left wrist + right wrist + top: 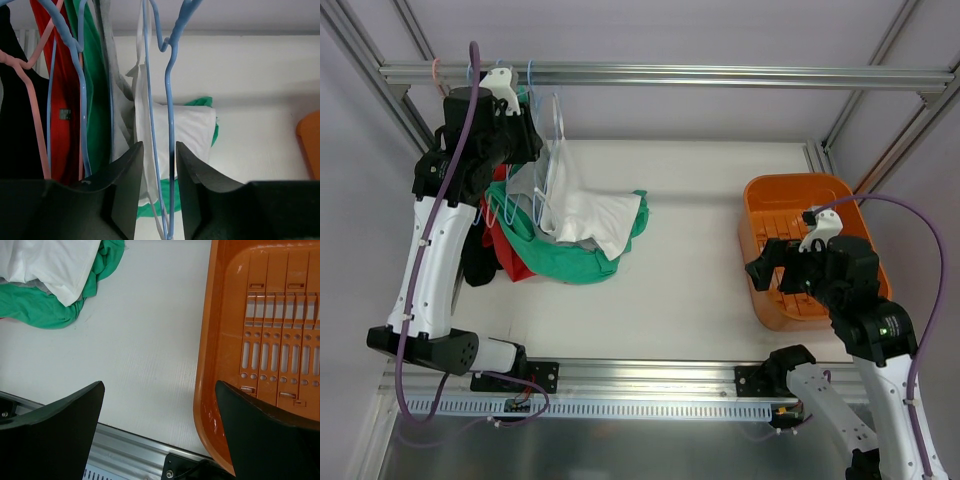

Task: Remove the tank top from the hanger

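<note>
A white tank top (588, 212) hangs on a light blue hanger (554, 118) from the top rail, its lower part resting on the table. My left gripper (528, 135) is raised at the rail beside the hangers. In the left wrist view the jaws of the gripper (157, 150) stand slightly apart with the blue hanger's wires (170, 100) between them, not pinched. The white tank top (192, 130) hangs behind them. My right gripper (770, 272) is open and empty, well above the table; the right wrist view shows the gripper (159, 390) wide open.
Green (575, 265), red (505, 250) and black (475, 262) garments hang on neighbouring hangers, including a pink hanger (30, 85). The metal rail (670, 75) spans the back. An orange basket (790, 185) stands at the right, its wall (210, 315) beside my right gripper.
</note>
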`<action>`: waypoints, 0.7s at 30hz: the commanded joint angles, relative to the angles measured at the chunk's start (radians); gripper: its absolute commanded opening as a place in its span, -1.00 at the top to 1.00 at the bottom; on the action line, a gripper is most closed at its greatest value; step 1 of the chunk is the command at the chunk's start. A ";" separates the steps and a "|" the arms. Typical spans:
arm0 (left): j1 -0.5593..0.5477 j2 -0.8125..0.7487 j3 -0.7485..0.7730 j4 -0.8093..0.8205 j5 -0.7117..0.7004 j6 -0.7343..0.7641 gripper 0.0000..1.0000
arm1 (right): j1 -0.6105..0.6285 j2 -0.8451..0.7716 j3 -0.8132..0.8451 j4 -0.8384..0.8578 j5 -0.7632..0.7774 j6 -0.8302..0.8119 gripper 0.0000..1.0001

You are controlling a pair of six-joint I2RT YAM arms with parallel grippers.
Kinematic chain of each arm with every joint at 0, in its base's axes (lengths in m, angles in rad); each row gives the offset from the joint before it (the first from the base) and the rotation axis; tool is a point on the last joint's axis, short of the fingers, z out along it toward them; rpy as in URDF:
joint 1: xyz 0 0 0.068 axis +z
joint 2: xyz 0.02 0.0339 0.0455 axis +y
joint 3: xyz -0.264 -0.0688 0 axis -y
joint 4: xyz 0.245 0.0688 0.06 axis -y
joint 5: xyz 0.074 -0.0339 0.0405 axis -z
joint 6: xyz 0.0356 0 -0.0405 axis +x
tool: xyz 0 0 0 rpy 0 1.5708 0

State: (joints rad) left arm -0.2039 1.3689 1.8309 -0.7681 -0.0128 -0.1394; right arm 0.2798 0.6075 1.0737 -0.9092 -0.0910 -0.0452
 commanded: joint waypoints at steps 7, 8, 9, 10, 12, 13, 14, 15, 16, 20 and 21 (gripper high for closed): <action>-0.029 0.002 0.059 0.012 -0.036 0.024 0.68 | -0.002 0.005 -0.023 0.067 -0.038 0.015 -0.99; -0.031 0.002 0.060 0.012 -0.041 0.024 0.80 | -0.002 0.008 -0.023 0.070 -0.039 0.015 -0.99; -0.031 0.005 0.065 0.013 -0.038 0.024 0.86 | -0.002 0.008 -0.026 0.070 -0.041 0.016 -0.99; -0.032 0.006 0.068 0.013 -0.035 0.024 0.88 | -0.002 0.006 -0.026 0.072 -0.041 0.016 -0.99; -0.034 0.010 0.074 0.013 -0.033 0.021 0.89 | -0.002 0.003 -0.026 0.073 -0.039 0.016 -0.99; -0.035 0.016 0.077 0.015 -0.036 0.021 0.90 | -0.002 0.002 -0.026 0.072 -0.038 0.016 -0.99; -0.034 0.019 0.080 0.015 -0.039 0.024 0.91 | -0.001 0.001 -0.026 0.072 -0.038 0.016 -0.99; -0.035 0.028 0.087 0.015 -0.045 0.024 0.92 | -0.002 -0.003 -0.024 0.072 -0.036 0.016 -0.99; -0.034 0.033 0.087 0.016 -0.046 0.026 0.99 | -0.002 -0.006 -0.024 0.072 -0.036 0.015 -0.99; -0.040 0.044 0.099 0.015 -0.052 0.018 1.00 | -0.002 -0.015 -0.027 0.072 -0.029 0.015 -0.99; -0.043 0.041 0.108 0.016 -0.052 0.015 1.00 | -0.002 -0.015 -0.026 0.072 -0.027 0.015 -0.99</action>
State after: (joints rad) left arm -0.2337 1.4078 1.8858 -0.7696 -0.0372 -0.1272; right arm 0.2798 0.6033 1.0485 -0.8707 -0.1131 -0.0376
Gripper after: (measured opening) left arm 0.028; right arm 0.993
